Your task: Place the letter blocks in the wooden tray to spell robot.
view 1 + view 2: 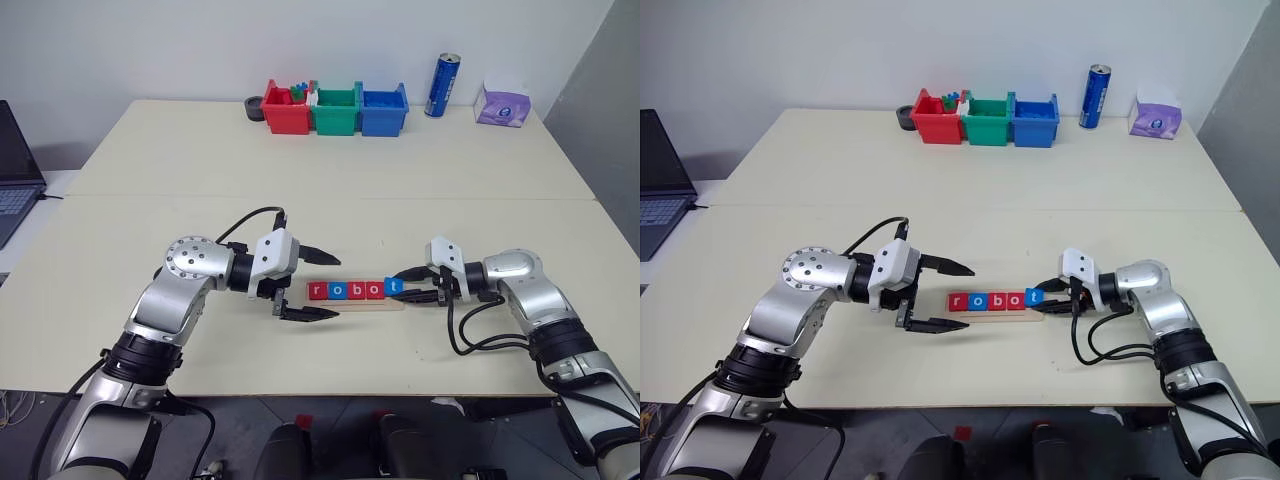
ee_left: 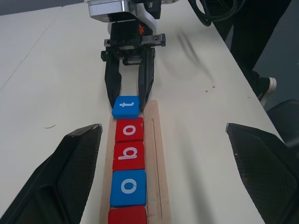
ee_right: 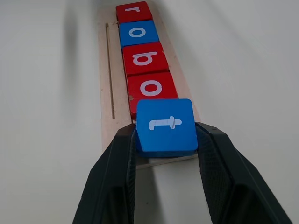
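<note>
Worktop: pale cream worktop [image 1: 330, 190].
Tray: long pale wooden tray [image 3: 105, 84] near the front edge, centred.
Left hand: left hand [image 1: 318, 286] spread wide, empty, at the tray's left end.
Right hand: right hand [image 3: 167, 140] pinching the blue square "t" tile [image 3: 166, 125] at the tray's right end.
Tiles: red "r" [image 3: 133, 11], blue "o" [image 3: 140, 32], red "b" [image 3: 145, 58], red "o" [image 3: 152, 87] in a row on the tray.

A pale wooden tray [image 3: 106, 88] holds letter blocks [image 3: 145, 60] with white lowercase letters: red r, blue o, red b, red o, blue t [image 3: 166, 125]. Black fingers [image 3: 114, 177] flank the blue t. Along the cream desk's [image 1: 330, 160] far edge sit red [image 1: 285, 110], green [image 1: 336, 110] and blue [image 1: 383, 110] bins, a blue can [image 1: 441, 85] and a purple tissue pack [image 1: 502, 104].
</note>
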### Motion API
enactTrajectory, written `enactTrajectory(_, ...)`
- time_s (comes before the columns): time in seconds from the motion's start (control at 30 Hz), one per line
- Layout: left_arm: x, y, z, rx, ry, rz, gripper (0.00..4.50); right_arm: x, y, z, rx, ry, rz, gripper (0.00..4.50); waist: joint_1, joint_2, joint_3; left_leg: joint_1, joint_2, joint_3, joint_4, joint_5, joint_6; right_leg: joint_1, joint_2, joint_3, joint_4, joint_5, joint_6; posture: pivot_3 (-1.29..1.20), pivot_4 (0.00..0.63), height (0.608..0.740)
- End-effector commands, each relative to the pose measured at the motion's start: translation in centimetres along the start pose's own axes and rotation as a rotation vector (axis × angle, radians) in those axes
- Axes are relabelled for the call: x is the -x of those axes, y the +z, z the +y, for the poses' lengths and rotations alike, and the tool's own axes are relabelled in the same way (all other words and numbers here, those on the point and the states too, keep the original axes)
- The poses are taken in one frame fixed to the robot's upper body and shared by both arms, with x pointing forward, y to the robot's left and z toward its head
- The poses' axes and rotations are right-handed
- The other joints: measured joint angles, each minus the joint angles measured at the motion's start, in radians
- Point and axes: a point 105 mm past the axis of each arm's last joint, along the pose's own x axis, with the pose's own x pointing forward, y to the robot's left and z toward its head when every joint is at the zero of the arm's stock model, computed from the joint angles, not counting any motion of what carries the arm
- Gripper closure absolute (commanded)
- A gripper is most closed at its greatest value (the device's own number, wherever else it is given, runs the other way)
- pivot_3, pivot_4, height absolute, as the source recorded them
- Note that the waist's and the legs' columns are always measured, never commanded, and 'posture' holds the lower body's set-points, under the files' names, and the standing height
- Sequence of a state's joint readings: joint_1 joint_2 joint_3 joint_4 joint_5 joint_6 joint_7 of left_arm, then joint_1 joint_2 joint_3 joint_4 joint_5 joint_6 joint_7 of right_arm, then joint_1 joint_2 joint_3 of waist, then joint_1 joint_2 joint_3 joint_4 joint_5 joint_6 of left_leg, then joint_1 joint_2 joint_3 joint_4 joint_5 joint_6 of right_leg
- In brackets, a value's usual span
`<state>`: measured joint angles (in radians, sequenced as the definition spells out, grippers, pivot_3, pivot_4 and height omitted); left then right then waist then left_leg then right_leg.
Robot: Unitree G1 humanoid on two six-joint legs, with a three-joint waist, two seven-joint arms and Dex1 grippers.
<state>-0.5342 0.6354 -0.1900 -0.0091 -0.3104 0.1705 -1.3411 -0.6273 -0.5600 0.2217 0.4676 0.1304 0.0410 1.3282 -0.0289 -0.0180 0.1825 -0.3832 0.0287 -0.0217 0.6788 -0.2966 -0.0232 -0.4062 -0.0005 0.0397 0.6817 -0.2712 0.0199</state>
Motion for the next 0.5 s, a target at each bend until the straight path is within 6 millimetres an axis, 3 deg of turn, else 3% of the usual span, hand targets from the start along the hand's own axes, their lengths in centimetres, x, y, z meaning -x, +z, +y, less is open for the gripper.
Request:
enactTrajectory(0.03,0.36,1.17,0.29,-0.042,0.019,-0.021,0.00,0.61,0.78,-0.31,0.049,0.003,0.002,3.04,0.000,0.000,0.000,0.000,0.000,0.000,0.000,0.000,0.000,0.000,0.000,0.000,0.000,0.000,0.000,0.00,0.150,0.740)
enactTrajectory(0.5,0.20,1.25,0.28,-0.043,0.021,-0.022,0.00,0.02,0.42,-0.10,0.057,0.020,0.017,3.04,0.000,0.000,0.000,0.000,0.000,0.000,0.000,0.000,0.000,0.000,0.000,0.000,0.000,0.000,0.000,0.00,0.150,0.740)
